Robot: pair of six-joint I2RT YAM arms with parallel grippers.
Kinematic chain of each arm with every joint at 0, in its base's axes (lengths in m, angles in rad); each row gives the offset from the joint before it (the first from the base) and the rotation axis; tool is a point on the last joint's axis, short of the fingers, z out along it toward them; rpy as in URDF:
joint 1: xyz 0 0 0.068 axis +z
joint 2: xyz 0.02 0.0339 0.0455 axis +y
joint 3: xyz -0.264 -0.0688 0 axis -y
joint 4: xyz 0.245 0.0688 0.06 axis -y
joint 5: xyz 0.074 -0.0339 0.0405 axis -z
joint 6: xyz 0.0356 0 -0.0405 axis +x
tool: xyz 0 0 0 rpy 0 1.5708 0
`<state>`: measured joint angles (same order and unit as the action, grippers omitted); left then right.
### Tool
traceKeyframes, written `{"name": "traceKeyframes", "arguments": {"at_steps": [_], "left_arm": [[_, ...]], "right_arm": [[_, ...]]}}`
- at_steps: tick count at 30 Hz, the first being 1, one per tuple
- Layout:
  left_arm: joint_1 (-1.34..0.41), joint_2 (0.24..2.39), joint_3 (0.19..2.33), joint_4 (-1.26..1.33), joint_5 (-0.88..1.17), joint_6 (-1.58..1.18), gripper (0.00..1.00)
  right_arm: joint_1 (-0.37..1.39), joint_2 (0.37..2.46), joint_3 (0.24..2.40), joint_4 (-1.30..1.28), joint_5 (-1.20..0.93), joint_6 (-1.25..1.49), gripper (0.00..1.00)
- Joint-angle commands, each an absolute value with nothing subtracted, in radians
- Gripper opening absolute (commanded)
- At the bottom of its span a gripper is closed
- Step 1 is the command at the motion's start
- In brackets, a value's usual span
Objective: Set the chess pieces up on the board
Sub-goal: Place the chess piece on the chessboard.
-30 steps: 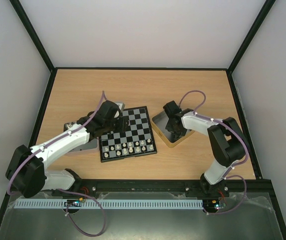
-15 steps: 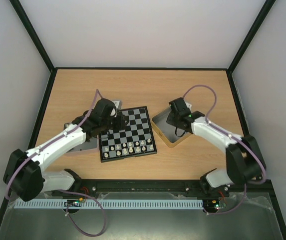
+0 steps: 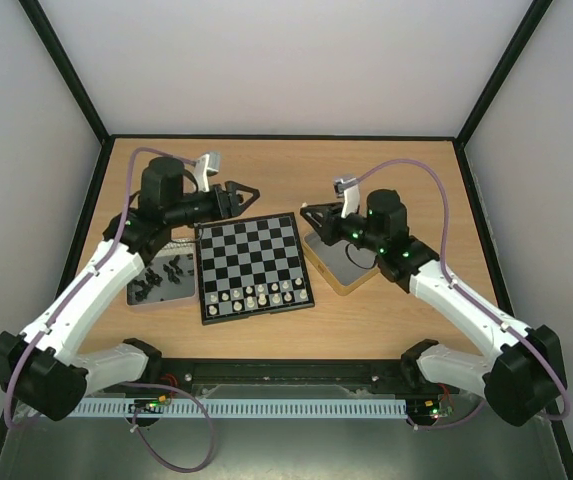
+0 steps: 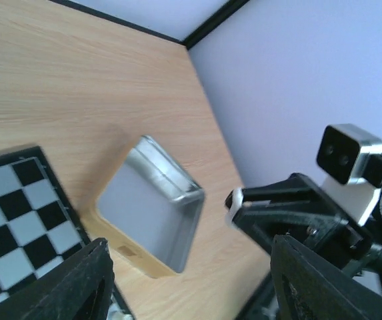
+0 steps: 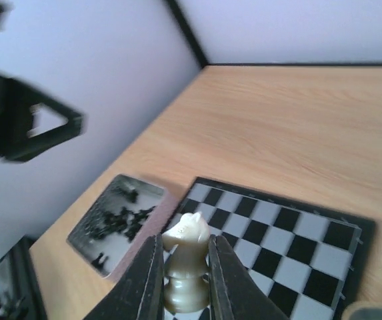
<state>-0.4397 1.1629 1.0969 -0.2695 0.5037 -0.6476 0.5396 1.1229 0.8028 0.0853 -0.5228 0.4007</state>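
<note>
Pinching a cream-white knight [image 5: 187, 259] at its waist, the right gripper [image 5: 184, 243] holds it upright in the air near the far-right corner of the board [image 3: 256, 262], fingers set narrow on both flanks. Piece looks tiny, light, rigid and smooth-sided. It would probably twist or pop out if squeezed off-centre, so the mid-body hold under the head seems right. Just beyond the board's far edge the left gripper [image 4: 189, 263] hangs with fingers wide, nothing between them. White chessmen [image 3: 256, 294] stand along the board's near edge; black chessmen [image 3: 156, 280] lie in a tin [image 3: 138, 303] at its left edge. Both wrist views show the knight; overhead it is too small to tell. Left wrist view shows the other tin [image 4: 177, 190], at the board's right edge, bare-floored where visible; overhead the right arm covers part of it.
</note>
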Motion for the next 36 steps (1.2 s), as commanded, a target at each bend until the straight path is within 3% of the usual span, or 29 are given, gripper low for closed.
{"name": "traceKeyframes", "arguments": {"at_steps": [1, 9, 12, 17, 28, 36], "left_arm": [[-0.416, 1.178, 1.107, -0.187, 0.783, -0.774, 0.67], [-0.440, 1.225, 1.097, -0.130, 0.978, -0.842, 0.65], [-0.443, 1.234, 1.089, -0.161, 0.971, -0.833, 0.59], [-0.446, 1.265, 1.088, -0.177, 0.973, -0.835, 0.41], [-0.448, 1.325, 1.082, -0.254, 0.907, -0.755, 0.37], [-0.451, 1.336, 1.066, -0.230, 0.944, -0.765, 0.19]], "right_arm": [[0.550, 1.121, 0.825, 0.206, -0.835, 0.225, 0.08], [0.577, 1.211, 0.930, 0.117, -0.974, 0.063, 0.04], [0.585, 1.238, 0.959, 0.081, -0.986, 0.016, 0.04], [0.594, 1.277, 1.003, 0.009, -0.983, -0.035, 0.04], [0.595, 1.318, 1.027, -0.007, -0.981, -0.052, 0.04], [0.595, 1.336, 1.020, 0.029, -0.973, -0.020, 0.05]]}}
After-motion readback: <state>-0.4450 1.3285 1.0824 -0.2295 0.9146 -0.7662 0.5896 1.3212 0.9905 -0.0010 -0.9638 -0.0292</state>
